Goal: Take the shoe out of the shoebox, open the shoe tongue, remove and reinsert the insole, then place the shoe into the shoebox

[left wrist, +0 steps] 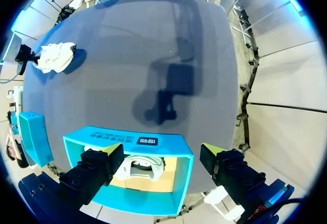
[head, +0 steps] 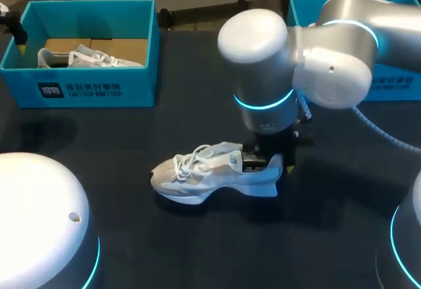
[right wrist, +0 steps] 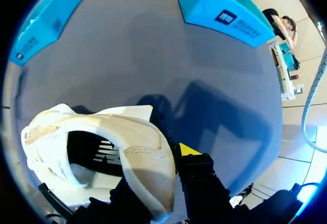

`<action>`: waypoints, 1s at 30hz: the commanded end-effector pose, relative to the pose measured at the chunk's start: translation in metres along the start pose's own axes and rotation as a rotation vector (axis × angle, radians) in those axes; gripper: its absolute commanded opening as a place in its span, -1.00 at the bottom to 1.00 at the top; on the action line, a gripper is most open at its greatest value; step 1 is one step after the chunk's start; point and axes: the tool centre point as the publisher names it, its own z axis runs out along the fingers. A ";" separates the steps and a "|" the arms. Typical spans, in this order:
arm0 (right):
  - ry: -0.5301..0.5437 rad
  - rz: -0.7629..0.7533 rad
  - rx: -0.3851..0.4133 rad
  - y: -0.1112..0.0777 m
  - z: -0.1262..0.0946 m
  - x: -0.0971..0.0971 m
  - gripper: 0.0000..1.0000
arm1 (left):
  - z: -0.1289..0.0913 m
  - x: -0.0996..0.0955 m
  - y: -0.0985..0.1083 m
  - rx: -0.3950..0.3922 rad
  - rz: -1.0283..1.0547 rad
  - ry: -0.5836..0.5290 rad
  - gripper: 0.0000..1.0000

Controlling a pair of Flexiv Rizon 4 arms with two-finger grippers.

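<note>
Right gripper (head: 266,162) seemingly pinches shoe (head: 210,172) heel mid-table, shoebox (head: 99,90) well apart.

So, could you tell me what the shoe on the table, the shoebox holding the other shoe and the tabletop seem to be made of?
The shoe looks like off-white fabric and matte synthetic panels, with woven laces and a foam-like sole. The shoebox seems printed teal cardboard: its brown inner floor shows. The tabletop is dark and matte, possibly a mat; unclear.
</note>
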 end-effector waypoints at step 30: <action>-0.009 0.023 0.090 -0.025 0.047 0.009 -1.00 | 0.000 0.000 -0.001 -0.001 0.001 0.002 1.00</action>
